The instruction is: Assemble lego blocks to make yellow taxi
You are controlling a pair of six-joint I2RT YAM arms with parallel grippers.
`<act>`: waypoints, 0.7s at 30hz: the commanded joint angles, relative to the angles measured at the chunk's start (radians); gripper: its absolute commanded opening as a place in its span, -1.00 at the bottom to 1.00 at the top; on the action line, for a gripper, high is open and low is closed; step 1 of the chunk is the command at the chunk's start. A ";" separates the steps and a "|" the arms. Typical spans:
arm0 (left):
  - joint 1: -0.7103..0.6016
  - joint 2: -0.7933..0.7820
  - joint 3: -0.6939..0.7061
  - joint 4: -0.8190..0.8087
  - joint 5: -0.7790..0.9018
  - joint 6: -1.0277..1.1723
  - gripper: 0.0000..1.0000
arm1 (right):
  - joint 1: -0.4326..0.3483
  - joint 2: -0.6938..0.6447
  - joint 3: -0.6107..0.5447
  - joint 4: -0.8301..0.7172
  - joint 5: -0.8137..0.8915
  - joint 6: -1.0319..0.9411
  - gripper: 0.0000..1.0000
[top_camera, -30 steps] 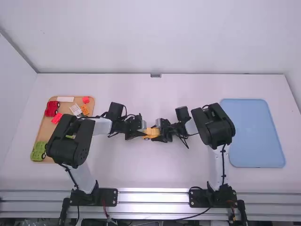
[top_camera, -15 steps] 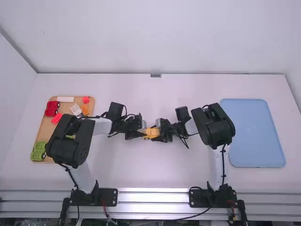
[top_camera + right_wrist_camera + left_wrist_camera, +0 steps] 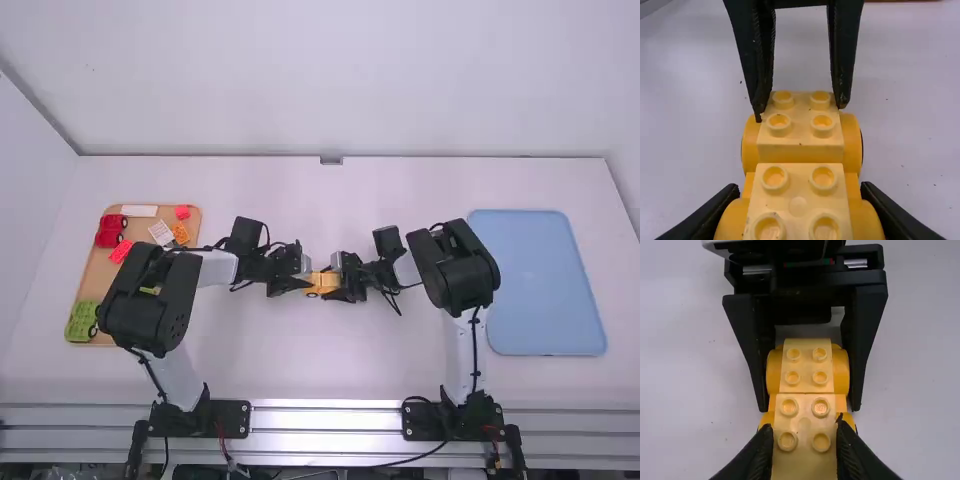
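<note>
In the middle of the table, my left gripper (image 3: 304, 277) and right gripper (image 3: 340, 284) face each other at the yellow car (image 3: 323, 283). In the left wrist view, the left gripper (image 3: 805, 430) is shut on a pale yellow block (image 3: 805, 460) on the car's darker yellow wheeled base (image 3: 841, 402). Beyond it, a second pale block (image 3: 806, 365) sits on the same base, between the right gripper's fingers. In the right wrist view, the right gripper (image 3: 798, 192) is shut on the rounded sides of the base (image 3: 867, 222). The two pale blocks stand end to end.
At the left, a tan tray (image 3: 92, 278) holds a red car (image 3: 109, 232), a green car (image 3: 82, 322), a white block (image 3: 139, 211) and several small parts, partly behind the left arm. A blue tray (image 3: 540, 285) lies at the right, beyond the right arm.
</note>
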 commanded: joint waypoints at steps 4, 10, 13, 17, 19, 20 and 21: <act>-0.008 0.013 -0.016 -0.005 0.034 -0.002 -0.01 | 0.005 0.017 0.013 -0.003 -0.002 -0.001 -0.16; -0.008 0.012 -0.009 -0.002 0.048 -0.002 0.21 | 0.005 0.017 0.013 -0.003 0.001 0.000 -0.14; -0.008 0.012 0.004 -0.001 0.105 -0.002 0.23 | 0.005 0.017 0.013 -0.004 0.001 -0.001 -0.13; 0.007 0.012 0.045 -0.010 0.164 0.004 0.22 | 0.005 0.017 0.013 -0.004 0.001 -0.001 -0.13; 0.011 0.012 0.064 -0.027 0.185 -0.006 -0.07 | 0.005 0.017 0.013 -0.004 0.001 -0.001 -0.13; 0.011 0.012 0.071 -0.042 0.187 -0.001 -0.29 | 0.005 0.017 0.013 -0.004 0.000 -0.001 -0.12; 0.011 0.012 0.074 -0.049 0.185 -0.002 -0.44 | 0.005 0.017 0.013 -0.003 0.000 0.000 -0.12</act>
